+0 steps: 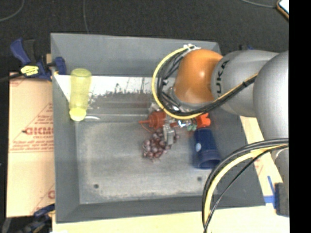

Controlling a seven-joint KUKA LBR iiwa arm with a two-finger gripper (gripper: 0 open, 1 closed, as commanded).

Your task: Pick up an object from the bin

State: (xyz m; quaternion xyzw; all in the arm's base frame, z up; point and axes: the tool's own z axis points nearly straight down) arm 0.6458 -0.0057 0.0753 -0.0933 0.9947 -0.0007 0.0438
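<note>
My gripper (169, 133) hangs below the arm's wrist, near the middle of the bin. It is right at the upper right edge of a bunch of dark purple grapes (153, 148) lying on the bin floor. A red-orange toy (155, 119) lies just up and left of the gripper, partly hidden by the wrist. A blue cup (204, 149) lies on its side a short way to the right of the gripper.
A yellow cylinder (79, 94) lies against the bin's far left wall. A small orange piece (204, 121) and a bit of green (192, 128) peek out under the wrist, above the blue cup. The arm covers the bin's upper right part.
</note>
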